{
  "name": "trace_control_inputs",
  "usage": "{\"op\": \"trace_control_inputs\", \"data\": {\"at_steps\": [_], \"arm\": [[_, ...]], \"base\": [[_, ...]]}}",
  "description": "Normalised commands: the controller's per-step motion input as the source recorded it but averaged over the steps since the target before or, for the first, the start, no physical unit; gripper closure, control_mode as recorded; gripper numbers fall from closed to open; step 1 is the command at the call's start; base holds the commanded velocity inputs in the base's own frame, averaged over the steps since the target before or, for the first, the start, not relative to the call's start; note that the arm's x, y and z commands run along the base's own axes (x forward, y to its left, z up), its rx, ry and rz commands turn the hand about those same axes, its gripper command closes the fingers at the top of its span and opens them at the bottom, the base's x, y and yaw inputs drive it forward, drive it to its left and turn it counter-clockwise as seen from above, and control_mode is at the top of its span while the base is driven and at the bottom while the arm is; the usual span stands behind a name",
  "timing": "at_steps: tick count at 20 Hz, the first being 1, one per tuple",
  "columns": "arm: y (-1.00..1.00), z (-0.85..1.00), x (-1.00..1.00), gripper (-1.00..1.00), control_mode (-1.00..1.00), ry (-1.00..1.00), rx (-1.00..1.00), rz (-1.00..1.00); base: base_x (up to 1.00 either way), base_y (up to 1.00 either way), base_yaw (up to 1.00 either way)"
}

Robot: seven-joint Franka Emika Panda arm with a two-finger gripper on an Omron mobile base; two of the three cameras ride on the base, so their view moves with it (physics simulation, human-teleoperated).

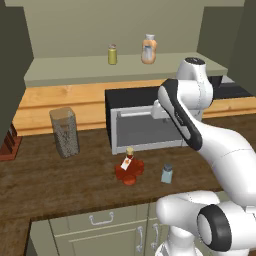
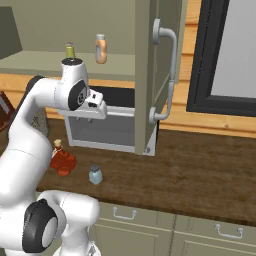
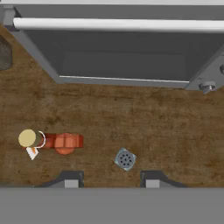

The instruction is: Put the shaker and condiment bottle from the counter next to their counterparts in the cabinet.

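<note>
Your gripper (image 3: 112, 179) hangs spread and empty at the frame bottom, above the shaker (image 3: 125, 159); the condiment bottle (image 3: 54, 141) stands lower left on the counter (image 3: 131, 118).

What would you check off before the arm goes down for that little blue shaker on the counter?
1. Shaker upright on the counter, free of neighbours: ok.
2. Gripper open, holding nothing: ok.
3. Gripper lined up over the shaker: not ok, the shaker sits slightly off the gap's centre in the hand view.
4. Condiment bottle far enough aside: ok, clear gap between them.
5. Cabinet shelf has room beside the yellow-green shaker: ok.
6. Open cabinet door clear of the lifting path: cannot tell.
</note>
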Motion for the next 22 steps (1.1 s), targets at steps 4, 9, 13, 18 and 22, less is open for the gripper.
{"op": "trace_control_inputs", "data": {"at_steps": [4, 9, 13, 18, 22], "arm": [[0.20, -0.11, 0.00, -1.00, -1.00, 0.03, -0.01, 0.02], [0.32, -0.27, 0.00, -1.00, -1.00, 0.02, -0.05, 0.04], [0.42, -0.02, -0.28, -1.00, -1.00, -0.07, -0.14, -0.23], [0.39, 0.05, -0.41, -1.00, -1.00, -0.19, -0.15, -0.40], [0.34, 0.00, -0.39, -1.00, -1.00, -0.26, -0.15, -0.53]], "base": [[0.00, 0.00, 0.00], [0.00, 0.00, 0.00], [0.00, 0.00, 0.00], [0.00, 0.00, 0.00], [0.00, 0.00, 0.00]]}}
